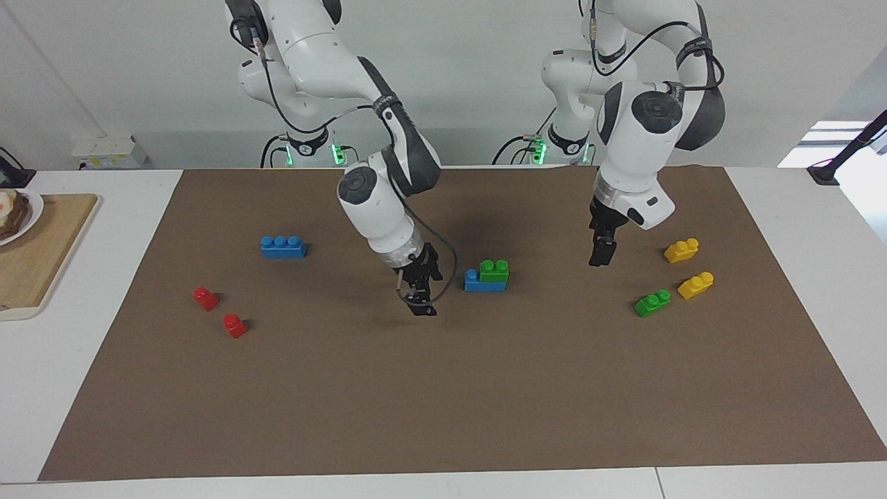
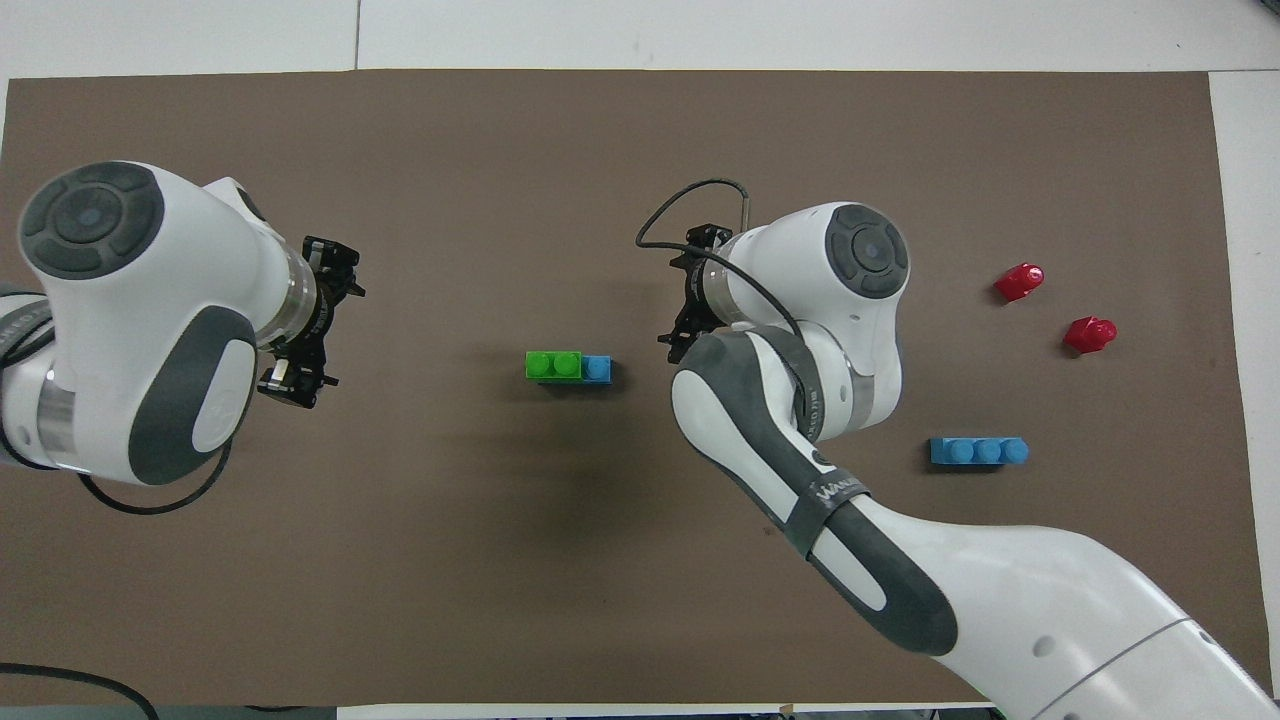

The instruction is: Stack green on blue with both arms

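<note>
A green two-stud brick (image 1: 494, 270) sits on a long blue brick (image 1: 474, 281) at the middle of the mat, leaving one blue stud bare; the overhead view shows the green (image 2: 553, 365) and the blue (image 2: 597, 369). My right gripper (image 1: 419, 299) hangs just above the mat beside this stack, toward the right arm's end, and holds nothing; in the overhead view the right gripper (image 2: 685, 300) is clear of it. My left gripper (image 1: 601, 253) hangs empty between the stack and the other green brick (image 1: 652, 303); overhead the left gripper (image 2: 315, 320) shows too. The other blue brick (image 1: 283, 247) (image 2: 978, 451) lies alone.
Two yellow bricks (image 1: 681, 250) (image 1: 696, 285) lie by the loose green brick at the left arm's end. Two red bricks (image 1: 205, 298) (image 1: 235, 325) lie at the right arm's end. A wooden board (image 1: 41, 256) with a plate (image 1: 31, 208) sits off the mat.
</note>
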Action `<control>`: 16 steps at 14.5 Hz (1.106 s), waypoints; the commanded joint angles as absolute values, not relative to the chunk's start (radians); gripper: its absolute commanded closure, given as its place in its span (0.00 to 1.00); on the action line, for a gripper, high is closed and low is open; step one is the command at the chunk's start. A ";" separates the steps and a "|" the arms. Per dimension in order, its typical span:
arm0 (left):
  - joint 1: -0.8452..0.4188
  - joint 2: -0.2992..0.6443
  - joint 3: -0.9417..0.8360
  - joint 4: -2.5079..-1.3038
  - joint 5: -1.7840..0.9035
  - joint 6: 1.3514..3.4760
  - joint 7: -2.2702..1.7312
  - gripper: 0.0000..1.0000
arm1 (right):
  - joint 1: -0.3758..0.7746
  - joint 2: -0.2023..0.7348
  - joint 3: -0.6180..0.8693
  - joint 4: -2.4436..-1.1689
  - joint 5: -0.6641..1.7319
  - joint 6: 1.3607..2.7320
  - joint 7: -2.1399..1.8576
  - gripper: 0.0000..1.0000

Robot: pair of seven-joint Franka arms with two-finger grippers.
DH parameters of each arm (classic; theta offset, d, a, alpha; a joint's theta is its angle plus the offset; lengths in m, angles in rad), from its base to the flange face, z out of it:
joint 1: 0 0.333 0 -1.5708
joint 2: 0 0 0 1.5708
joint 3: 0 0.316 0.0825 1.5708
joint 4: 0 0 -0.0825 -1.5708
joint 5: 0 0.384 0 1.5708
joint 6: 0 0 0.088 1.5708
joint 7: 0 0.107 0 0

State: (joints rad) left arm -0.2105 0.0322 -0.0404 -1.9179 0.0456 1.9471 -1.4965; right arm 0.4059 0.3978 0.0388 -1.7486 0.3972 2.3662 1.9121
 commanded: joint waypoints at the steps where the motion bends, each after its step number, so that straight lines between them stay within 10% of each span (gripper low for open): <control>1: -0.105 -0.046 -0.049 -1.942 0.046 1.886 -1.268 0.00 | 0.344 0.351 0.049 -1.698 0.379 2.269 1.783 0.04; 16: 0.006 -0.101 -0.057 -1.925 0.044 1.798 -0.611 0.00 | 0.009 0.112 0.044 -1.626 0.157 1.823 0.607 0.04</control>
State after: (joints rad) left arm 0.0074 -0.0809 -0.0533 -1.9178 0.0456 1.8219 -0.6368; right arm 0.0626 0.1554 0.0298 -1.6175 0.1933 1.8725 0.7571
